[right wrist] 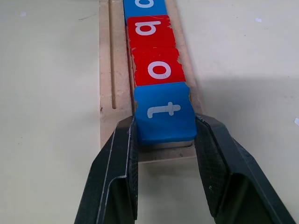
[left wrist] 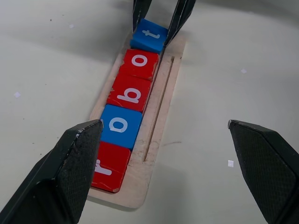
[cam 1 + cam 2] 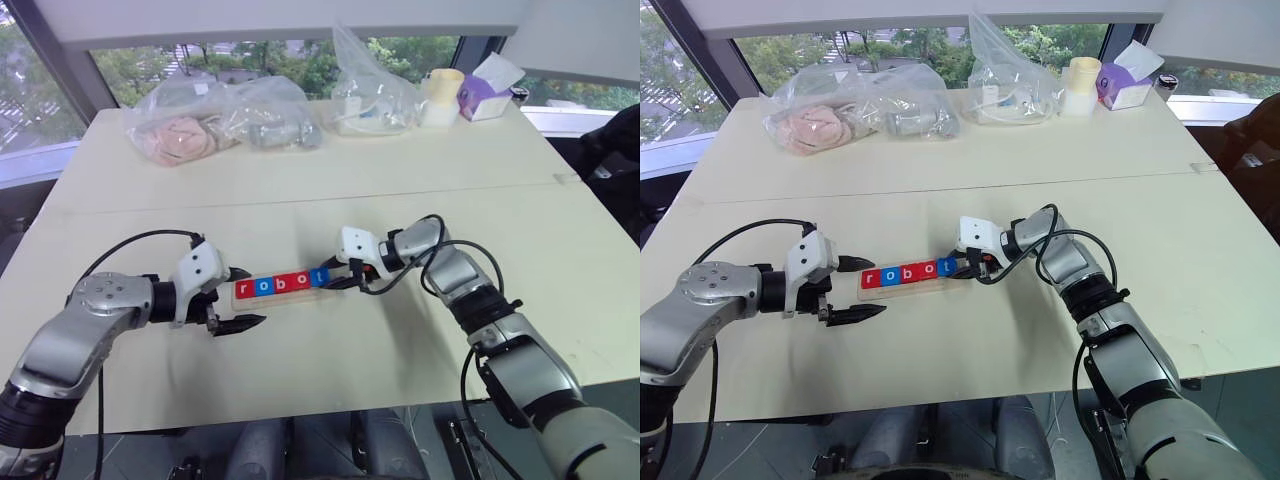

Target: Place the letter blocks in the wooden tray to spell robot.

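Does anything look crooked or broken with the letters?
Yes. The blue t block sits a bit tilted at the end of the wooden tray, not flat like the others. The red o block beside it has chipped paint on its edges.

surface: pale cream table [image 3: 300, 380], a seam running across it beyond the middle
near middle: wooden tray [image 3: 283, 290] lies flat on the table
far edge, left: two clear plastic bags [image 3: 215, 120], one with pinkish contents, one with grey
far edge, centre: another clear plastic bag [image 3: 372, 95]
far right corner: pale yellow cup [image 3: 442, 96] just beside a purple tissue box [image 3: 487, 92]
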You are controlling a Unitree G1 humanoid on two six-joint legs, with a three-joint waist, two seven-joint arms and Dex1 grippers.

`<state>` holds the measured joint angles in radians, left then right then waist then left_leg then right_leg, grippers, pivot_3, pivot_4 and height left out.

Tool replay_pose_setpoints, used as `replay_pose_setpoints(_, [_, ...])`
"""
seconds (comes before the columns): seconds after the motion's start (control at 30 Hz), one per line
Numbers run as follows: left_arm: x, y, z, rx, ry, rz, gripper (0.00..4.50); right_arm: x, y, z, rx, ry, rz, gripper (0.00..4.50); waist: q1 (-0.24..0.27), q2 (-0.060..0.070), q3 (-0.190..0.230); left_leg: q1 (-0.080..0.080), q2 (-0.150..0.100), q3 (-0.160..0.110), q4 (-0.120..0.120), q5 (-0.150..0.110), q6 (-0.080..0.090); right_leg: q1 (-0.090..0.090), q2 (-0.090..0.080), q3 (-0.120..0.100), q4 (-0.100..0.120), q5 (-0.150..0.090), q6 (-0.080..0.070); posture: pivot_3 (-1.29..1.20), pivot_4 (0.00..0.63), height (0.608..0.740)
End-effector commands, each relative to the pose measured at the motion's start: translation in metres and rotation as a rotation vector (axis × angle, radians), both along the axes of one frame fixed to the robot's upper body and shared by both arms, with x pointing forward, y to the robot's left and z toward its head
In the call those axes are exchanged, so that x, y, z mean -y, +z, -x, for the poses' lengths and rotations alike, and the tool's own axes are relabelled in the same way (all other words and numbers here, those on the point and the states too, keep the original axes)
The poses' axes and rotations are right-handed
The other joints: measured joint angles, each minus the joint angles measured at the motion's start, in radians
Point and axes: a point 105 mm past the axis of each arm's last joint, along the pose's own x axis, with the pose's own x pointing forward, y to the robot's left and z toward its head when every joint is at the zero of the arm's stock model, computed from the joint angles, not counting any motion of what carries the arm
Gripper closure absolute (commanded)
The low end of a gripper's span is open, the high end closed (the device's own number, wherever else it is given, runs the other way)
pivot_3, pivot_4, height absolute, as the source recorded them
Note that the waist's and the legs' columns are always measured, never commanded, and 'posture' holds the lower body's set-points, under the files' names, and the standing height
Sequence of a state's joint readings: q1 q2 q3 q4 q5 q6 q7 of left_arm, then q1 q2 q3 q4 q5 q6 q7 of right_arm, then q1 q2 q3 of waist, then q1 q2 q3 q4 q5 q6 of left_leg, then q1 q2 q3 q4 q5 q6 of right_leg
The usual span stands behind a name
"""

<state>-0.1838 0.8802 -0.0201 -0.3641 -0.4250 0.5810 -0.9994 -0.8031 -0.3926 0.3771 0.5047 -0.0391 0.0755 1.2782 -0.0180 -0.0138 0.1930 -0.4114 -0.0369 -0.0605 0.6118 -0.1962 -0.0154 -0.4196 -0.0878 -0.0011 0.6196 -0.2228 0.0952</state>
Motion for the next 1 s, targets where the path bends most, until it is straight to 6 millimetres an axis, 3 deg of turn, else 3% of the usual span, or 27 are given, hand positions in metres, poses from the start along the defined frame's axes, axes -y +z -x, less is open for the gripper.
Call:
replay_pose_setpoints(0.03, [0.004,0.006,0.0,0.034,-0.019,0.003,0.0,-0.006,0.016,-0.008,0.051,-0.027,-0.059,1.43,0.0,0.0,0.0,0.0,0.0,0.0,0.0,0.0,0.0,0.0,0.0,0.0,0.0,0.0,0.0,0.0,0.15,0.734])
replay_pose_setpoints(0.2, [0.003,0.006,-0.003,0.041,-0.014,0.001,0.0,-0.008,0.041,-0.019,0.085,-0.084,-0.17,1.43,0.0,0.0,0.0,0.0,0.0,0.0,0.0,0.0,0.0,0.0,0.0,0.0,0.0,0.0,0.0,0.0,0.15,0.734])
replay_pose_setpoints(0.4, [-0.004,0.009,-0.004,0.044,0.013,0.005,0.0,0.007,0.062,-0.024,0.108,-0.179,-0.274,1.43,0.002,0.0,0.0,0.0,0.0,0.0,0.0,0.0,0.0,0.0,0.0,0.0,0.0,0.0,0.0,0.0,0.15,0.734])
replay_pose_setpoints(0.63, [-0.029,0.013,-0.004,0.033,0.132,0.038,0.0,0.037,0.057,-0.009,0.169,-0.347,-0.289,1.43,0.003,0.0,0.0,0.0,0.0,0.0,0.0,0.0,0.0,0.0,-0.001,0.0,0.0,0.0,0.0,0.0,0.15,0.734])
replay_pose_setpoints(0.73, [-0.049,0.015,0.0,0.021,0.224,0.074,0.0,0.048,0.062,0.008,0.156,-0.419,-0.34,1.43,0.0,0.0,0.0,0.0,0.001,0.0,-0.001,0.0,0.0,-0.002,-0.001,0.001,0.0,0.0,0.0,0.0,0.15,0.734])
replay_pose_setpoints(0.87, [-0.05,0.016,0.021,-0.028,0.236,0.121,0.0,0.062,0.072,0.037,0.076,-0.512,-0.435,1.43,0.005,0.0,0.0,-0.004,0.001,-0.001,-0.001,0.0,0.0,-0.005,-0.001,0.001,0.0,0.0,0.0,0.0,0.15,0.734])
replay_pose_setpoints(1.0, [-0.058,0.002,0.046,-0.121,0.294,0.125,0.0,0.073,0.059,0.081,-0.04,-0.583,-0.426,1.43,0.011,0.0,0.0,-0.007,0.0,-0.002,-0.001,0.0,0.0,-0.006,-0.006,0.0,-0.003,0.0,0.0,0.0,0.15,0.734])
